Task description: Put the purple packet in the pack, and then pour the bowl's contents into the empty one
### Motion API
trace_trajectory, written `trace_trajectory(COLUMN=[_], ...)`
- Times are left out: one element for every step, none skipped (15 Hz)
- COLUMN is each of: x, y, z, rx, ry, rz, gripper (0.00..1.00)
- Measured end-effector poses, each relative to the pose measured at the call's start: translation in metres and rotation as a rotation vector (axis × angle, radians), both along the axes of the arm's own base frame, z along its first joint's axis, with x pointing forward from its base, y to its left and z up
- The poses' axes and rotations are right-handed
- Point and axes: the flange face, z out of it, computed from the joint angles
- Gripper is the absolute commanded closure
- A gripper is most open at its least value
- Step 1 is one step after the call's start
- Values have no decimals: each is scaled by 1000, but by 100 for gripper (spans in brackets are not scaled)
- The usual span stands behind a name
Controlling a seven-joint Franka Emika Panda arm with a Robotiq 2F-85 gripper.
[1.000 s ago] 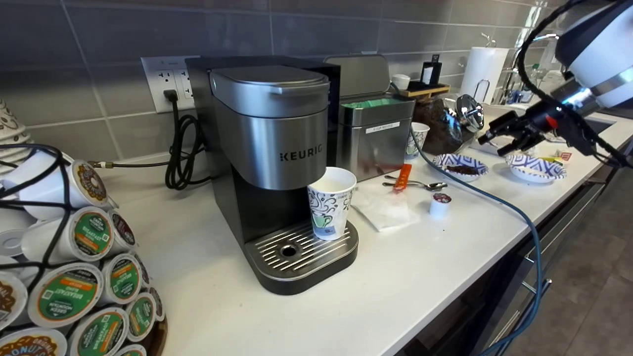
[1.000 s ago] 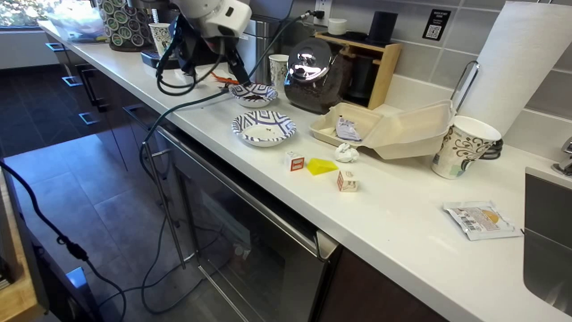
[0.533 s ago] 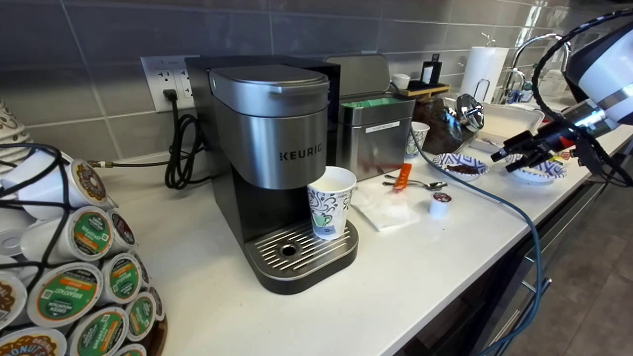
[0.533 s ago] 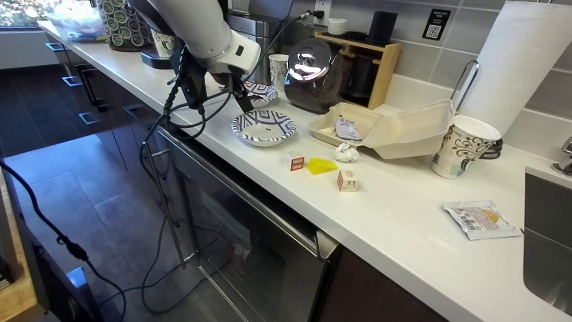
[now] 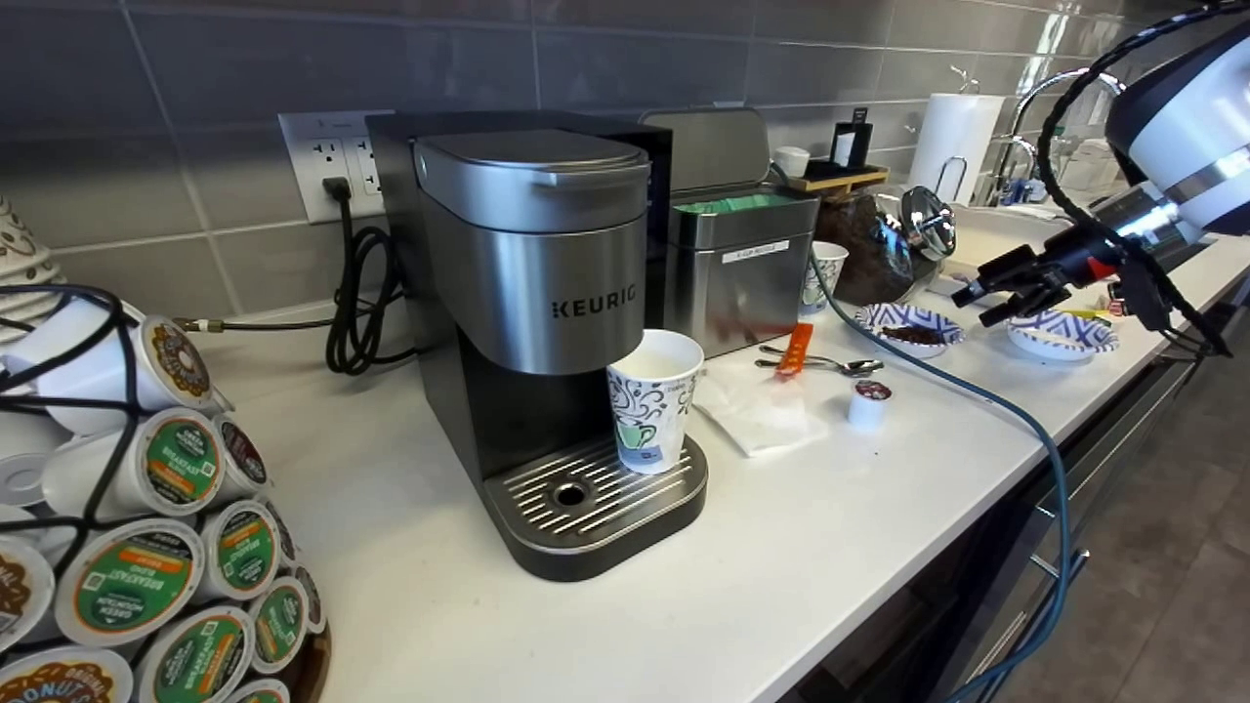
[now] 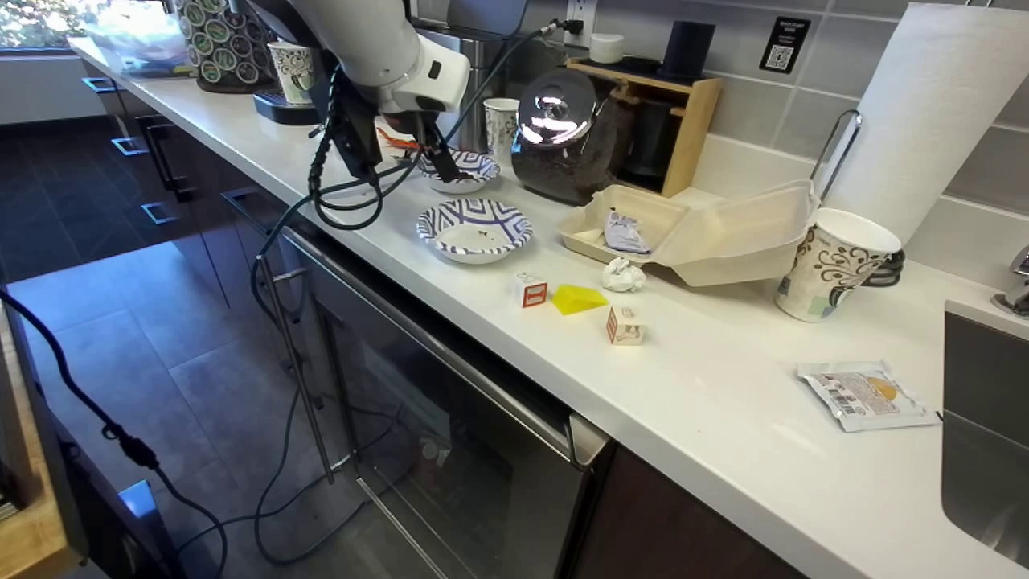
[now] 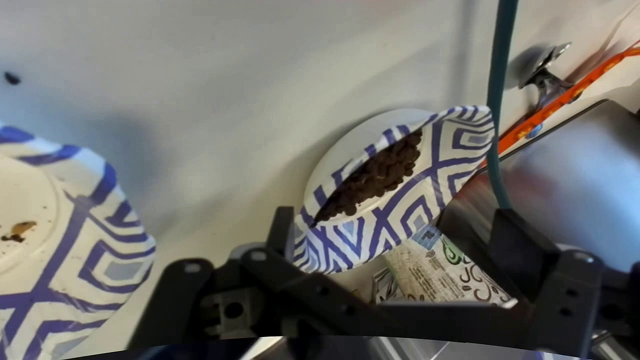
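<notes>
The bowl (image 6: 485, 163) is white and blue and holds dark brown bits; it also shows in the wrist view (image 7: 440, 165). The empty one (image 6: 474, 235), blue-patterned with a few crumbs inside, stands beside it, at the left edge of the wrist view (image 7: 85, 240). The pale purple packet (image 6: 625, 232) lies in the open beige pack (image 6: 723, 239). My gripper (image 5: 977, 307) is open and hovers above the counter near the bowl. In the wrist view, the bowl and a cup show between its fingers (image 7: 281, 227), apart from the pads as far as I can tell.
A blue cable (image 5: 1006, 402) runs past the bowl. A dark jar with a shiny lid (image 6: 563, 141), a paper cup (image 6: 500, 129) and a steel bin (image 5: 747, 264) stand behind it. Blocks (image 6: 625, 326), a yellow piece (image 6: 577, 298) and crumpled paper (image 6: 623, 275) lie near the pack.
My gripper first moves from beyond the bowl toward the empty one and lower, then shifts slightly back toward the bowl and up. It stays open. The bowls, packet and pack have not moved.
</notes>
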Motion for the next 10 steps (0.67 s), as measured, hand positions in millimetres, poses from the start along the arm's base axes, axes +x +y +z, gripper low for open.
trace_trajectory(x=[3, 5, 7, 9, 11, 12, 14, 15, 17, 18], y=[4, 6, 9, 11, 13, 15, 17, 18, 19, 20], z=[1, 3, 3, 4, 4, 3, 3, 2, 0, -1], rx=[3, 0, -9, -20, -28, -32, -31, -29, -27, -26], ry=[4, 13, 26, 42, 59, 77, 94, 111, 126, 139], rz=[-5, -20, -39, -63, -82, -97, -105, -112, -118, -123], gripper=[0, 3, 5, 6, 10, 10, 10, 18, 20, 27])
